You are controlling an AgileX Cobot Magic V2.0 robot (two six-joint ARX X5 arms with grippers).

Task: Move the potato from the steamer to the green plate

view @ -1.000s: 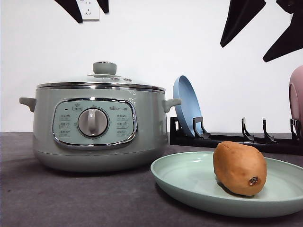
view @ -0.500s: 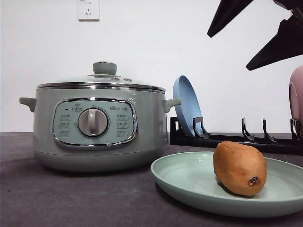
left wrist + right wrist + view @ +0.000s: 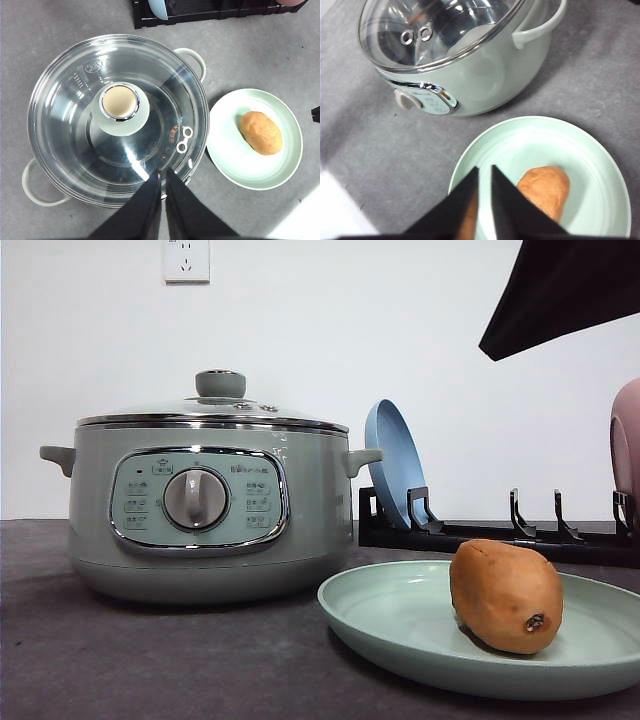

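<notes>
Already the potato (image 3: 506, 596) lies on the green plate (image 3: 400, 625), toward its right side, beside the lidded steamer (image 3: 205, 510). Both my claws are nearly closed and empty: right gripper (image 3: 484, 172) above the plate, left gripper (image 3: 163, 175) over the lid. I'd lift straight clear, brushing neither potato nor lid.

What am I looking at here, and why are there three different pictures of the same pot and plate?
This is a two-armed robot at a grey table. One picture looks forward from the robot's front; the other two come from cameras on its wrists, looking down past the black fingers. The left gripper hangs above the steamer, a big pale green cooker with its glass lid on. The right gripper hangs above the green plate, where the potato lies. Both grippers look shut and hold nothing. Behind stands a black rack with a blue plate.
</notes>
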